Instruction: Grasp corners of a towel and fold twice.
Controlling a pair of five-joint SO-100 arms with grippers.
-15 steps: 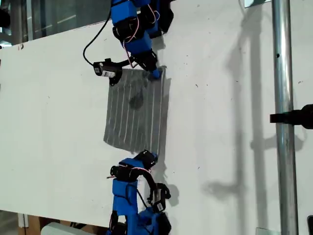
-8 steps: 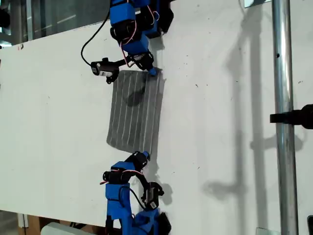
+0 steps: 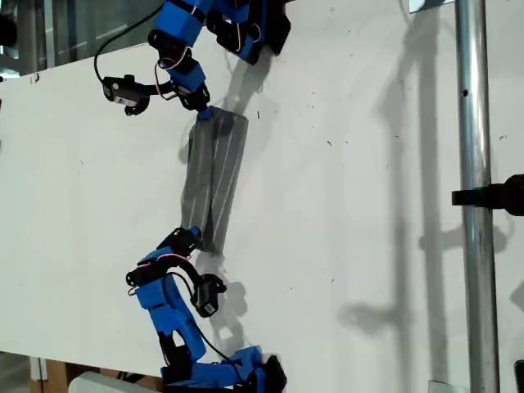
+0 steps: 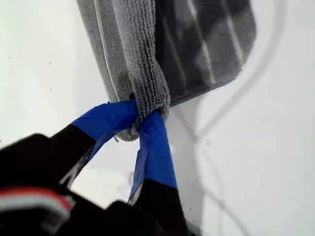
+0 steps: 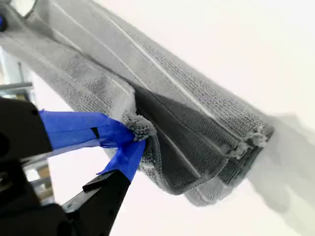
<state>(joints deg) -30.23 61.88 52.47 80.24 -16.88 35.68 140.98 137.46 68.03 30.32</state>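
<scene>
The table (image 3: 368, 205) is a white board with some small dark specks on it, and it fills most of the exterior view. Near the exterior view's right a shiny metal pole (image 3: 473, 123) stands in front of the table, with a black clamp (image 3: 493, 196) on it. The shadow of the pole falls on the white surface. Behind the table, in the exterior view's top left corner, you see a glass wall with dark frames (image 3: 74, 29).

The towel (image 3: 214, 184) lies partly on the table as a narrow grey strip with pale stripes, doubled over along its length, with its held edge lifted. It runs between two blue arms, a little to the left of the middle of the exterior view. One arm (image 3: 184, 33) comes from the top edge and its jaws are at the upper end of the strip. The other arm (image 3: 168, 303) comes from the bottom edge and its jaws are at the lower end. You cannot tell from the pictures which arm is the first and which is the second.

The wrist views show what the exterior view does not. My first gripper (image 4: 140, 120) is pinching a corner (image 4: 150, 105) of the upper layer between its blue tips. The lower layer lies flat on the table beyond it, with its rounded tip (image 4: 243, 39) free. My second gripper (image 5: 135, 132) is also closed on a fuzzy corner (image 5: 139, 127). This view also shows the stacked layers at the near end (image 5: 251, 140), which curl open a little.
</scene>
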